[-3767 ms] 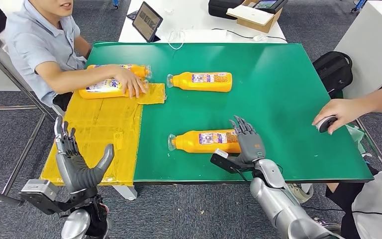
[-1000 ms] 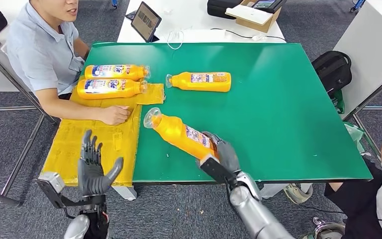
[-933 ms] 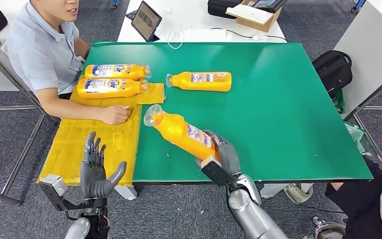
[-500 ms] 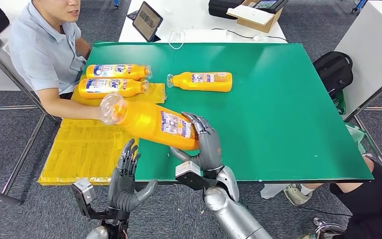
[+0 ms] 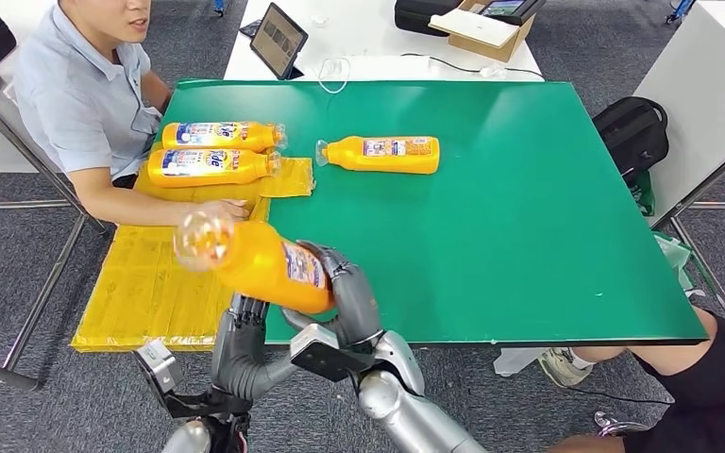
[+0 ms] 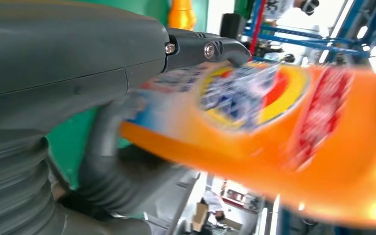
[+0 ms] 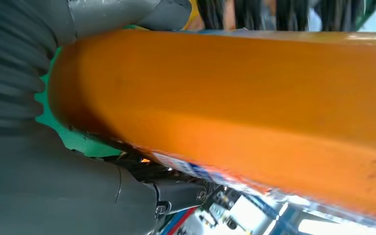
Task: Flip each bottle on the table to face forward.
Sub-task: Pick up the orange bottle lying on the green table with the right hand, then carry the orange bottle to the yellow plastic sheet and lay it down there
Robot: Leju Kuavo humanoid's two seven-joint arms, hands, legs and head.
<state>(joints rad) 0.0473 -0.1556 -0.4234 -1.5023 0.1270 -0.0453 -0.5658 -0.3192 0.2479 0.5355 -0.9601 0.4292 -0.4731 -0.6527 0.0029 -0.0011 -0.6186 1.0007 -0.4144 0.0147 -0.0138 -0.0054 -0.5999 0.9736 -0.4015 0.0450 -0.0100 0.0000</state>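
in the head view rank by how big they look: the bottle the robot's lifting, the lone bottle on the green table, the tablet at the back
1. The lifted bottle, held in the right robot hand; it is nearest the camera, which enlarges it.
2. The lone bottle lying on the green table.
3. The tablet, farthest away, so its true size is unsure.

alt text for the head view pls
The robot's right hand holds an orange plastic bottle above the near edge of a green table, its left hand just beneath. Three more orange bottles lie farther back beside a seated person.
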